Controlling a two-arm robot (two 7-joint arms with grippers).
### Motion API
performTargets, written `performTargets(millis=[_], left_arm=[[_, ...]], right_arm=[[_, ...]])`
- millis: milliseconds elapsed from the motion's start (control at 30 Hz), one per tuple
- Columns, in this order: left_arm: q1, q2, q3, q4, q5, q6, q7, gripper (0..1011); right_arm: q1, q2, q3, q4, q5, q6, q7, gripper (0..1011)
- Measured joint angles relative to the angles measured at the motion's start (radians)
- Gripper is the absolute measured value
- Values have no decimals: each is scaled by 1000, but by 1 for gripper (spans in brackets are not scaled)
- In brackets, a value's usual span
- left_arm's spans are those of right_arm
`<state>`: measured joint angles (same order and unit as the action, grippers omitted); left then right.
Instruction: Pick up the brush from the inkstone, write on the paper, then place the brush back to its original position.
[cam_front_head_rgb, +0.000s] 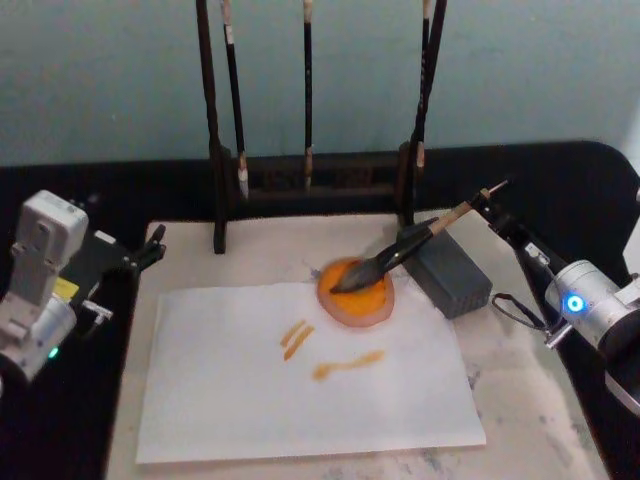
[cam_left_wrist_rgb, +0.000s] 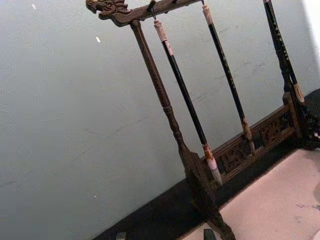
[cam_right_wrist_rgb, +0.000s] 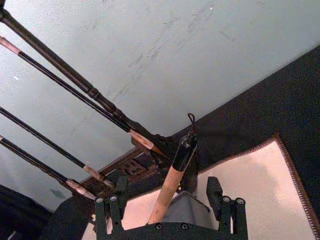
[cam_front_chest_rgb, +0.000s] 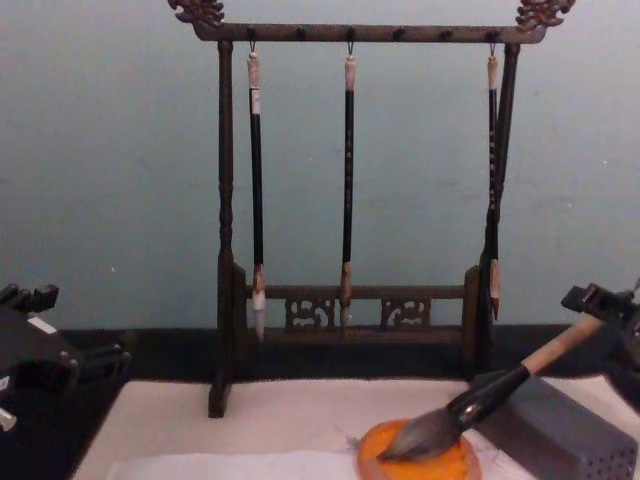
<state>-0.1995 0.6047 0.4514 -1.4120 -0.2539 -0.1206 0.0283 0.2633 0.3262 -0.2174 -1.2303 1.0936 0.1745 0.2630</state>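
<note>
Cream felt mat (cam_front_head_rgb: 540, 420), stitched edge, on black cloth; open room across its near and right margins. Paper (cam_front_head_rgb: 300, 400): thin white sheet on the mat, three orange strokes (cam_front_head_rgb: 297, 338) near its centre. Inkstone (cam_front_head_rgb: 375, 310): round orange dish at the paper's far right corner. Brush (cam_front_head_rgb: 400, 250): dark tuft lying in the dish, black neck crossing the perforated grey block (cam_front_head_rgb: 455, 275) just right, tan handle slanting up to the far right. Right gripper (cam_front_head_rgb: 490, 198): reaching in from the right, fingers spread either side of the handle's end, not closed on it. Left gripper (cam_front_head_rgb: 150, 248): parked at the mat's far left edge, fingertips apart, empty. Carved dark wooden rack (cam_front_head_rgb: 305, 185) behind, three thin brushes (cam_front_chest_rgb: 349, 180) hanging.
</note>
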Motion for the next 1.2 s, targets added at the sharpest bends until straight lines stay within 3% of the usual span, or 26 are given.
performTargets(millis=[600,1200], left_arm=[[0,0,0,0,0,0,0,1001],[0,0,0,0,0,0,0,1001]], right_arm=[[72,-15,-62,95,31,-24,21,1000],[109,-23,-86,148,39,-49,34,1000]])
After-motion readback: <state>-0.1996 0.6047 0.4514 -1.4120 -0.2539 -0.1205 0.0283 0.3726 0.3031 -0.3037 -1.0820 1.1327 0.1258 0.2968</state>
